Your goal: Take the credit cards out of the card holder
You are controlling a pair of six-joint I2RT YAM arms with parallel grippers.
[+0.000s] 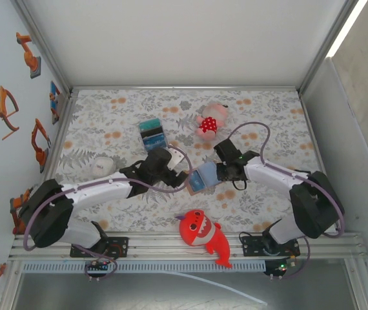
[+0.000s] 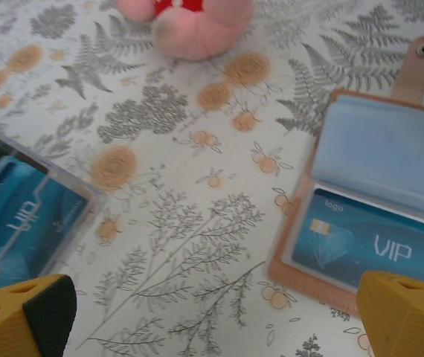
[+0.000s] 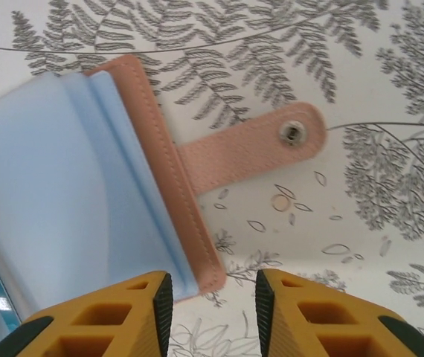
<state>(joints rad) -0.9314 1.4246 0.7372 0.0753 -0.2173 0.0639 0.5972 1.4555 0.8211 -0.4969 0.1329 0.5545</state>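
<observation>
The overhead view is bright and evenly lit, with a strip light (image 1: 350,26) glaring at one o'clock and only faint, soft shadows on the fern-print cloth (image 1: 106,123). The left wrist view is soft throughout, and the pink plush (image 2: 190,26) at twelve o'clock is blurred. The right wrist view shows the cloth's print sharply.

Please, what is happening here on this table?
Two robot arms work on a tan leather card holder, lying open on the flowered tablecloth. The right tool stands partly open at its edge, near the snap tab. The left tool hovers wide open beside it. A teal VIP card is still inside.
</observation>
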